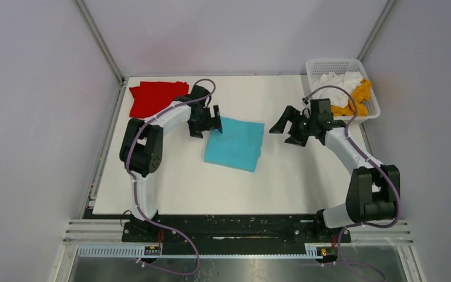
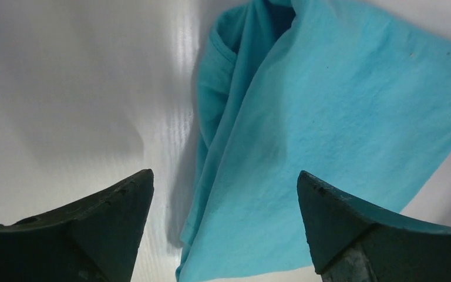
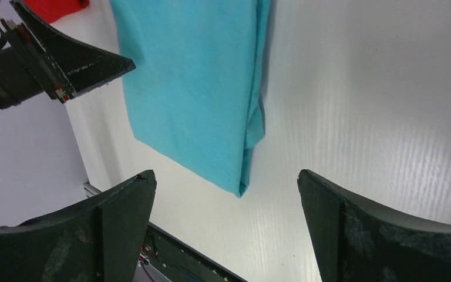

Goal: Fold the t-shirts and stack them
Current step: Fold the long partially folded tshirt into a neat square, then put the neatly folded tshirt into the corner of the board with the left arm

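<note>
The blue shirt (image 1: 235,144) is lying flat on the white tabletop (image 1: 170,188), folded into a neat square. The left gripper (image 1: 207,124) is hanging just over the blue shirt's far left corner. Its jaws are standing wide apart and are holding nothing. The right gripper (image 1: 286,132) is hanging just beside the blue shirt's right edge, also wide open and empty.

The red shirt (image 1: 152,97) is lying well to the left of the blue shirt and farther back, and it is looking folded too (though a bit bumpy). The basket (image 1: 335,61) is sitting well to the right of the blue shirt and farther back. The white shirt (image 1: 340,79) and yellow shirt (image 1: 358,97) are sitting in it in a messy pile.

The blue shirt is looking soft, light and floppy. I am thinking its layers are going to slip apart if only the top one is pinched. The best spots for grabbing are looking like two corners of one edge, one for each gripper, with the jaws going under all the layers. Then it is going to be easy to lift it flat for stacking.
</note>
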Motion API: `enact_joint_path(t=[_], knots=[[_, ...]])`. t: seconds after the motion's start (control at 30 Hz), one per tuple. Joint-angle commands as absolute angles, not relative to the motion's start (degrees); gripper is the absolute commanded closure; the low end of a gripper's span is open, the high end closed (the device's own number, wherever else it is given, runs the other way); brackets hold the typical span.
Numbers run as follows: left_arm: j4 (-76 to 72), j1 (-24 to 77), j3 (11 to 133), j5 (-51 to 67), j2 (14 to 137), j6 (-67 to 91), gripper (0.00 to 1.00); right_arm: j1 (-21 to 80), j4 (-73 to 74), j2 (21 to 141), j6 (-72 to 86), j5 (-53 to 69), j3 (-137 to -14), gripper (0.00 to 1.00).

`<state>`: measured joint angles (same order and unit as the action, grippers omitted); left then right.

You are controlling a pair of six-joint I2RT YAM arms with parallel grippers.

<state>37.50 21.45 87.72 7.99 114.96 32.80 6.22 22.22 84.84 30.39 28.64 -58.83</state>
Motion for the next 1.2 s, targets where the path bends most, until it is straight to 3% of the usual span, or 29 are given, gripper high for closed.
enact_joint_path(t=[0.0,0.1,0.27,0.33,0.37,0.57,0.8,1.17], knots=[[34.86,23.77,89.33,10.51,118.84,30.31,0.13,6.29,23.26,79.98,27.78,25.19,-54.31,0.00],[36.39,24.99,91.22,7.70,122.52,31.20,0.29,6.24,25.45,77.14,26.19,24.11,-53.31,0.01],[37.69,28.71,92.32,5.54,125.72,32.26,0.74,5.85,28.45,73.47,23.30,20.80,-53.38,0.01],[39.19,30.37,94.13,1.27,126.20,32.37,0.97,5.47,29.20,72.52,22.67,19.26,-53.61,0.01],[40.85,30.95,95.89,-2.13,126.68,32.35,1.00,5.34,29.41,72.01,22.37,18.88,-53.61,0.01],[55.81,31.45,113.16,-25.15,130.39,31.99,1.00,5.19,29.03,69.08,20.59,15.67,-52.31,0.01],[55.90,30.18,122.18,-44.52,130.15,22.90,1.00,5.21,24.54,63.20,19.91,6.68,-48.77,0.01],[40.00,21.52,125.81,-50.01,128.35,-1.54,1.00,5.21,22.10,62.70,19.78,4.55,-47.11,0.00]])
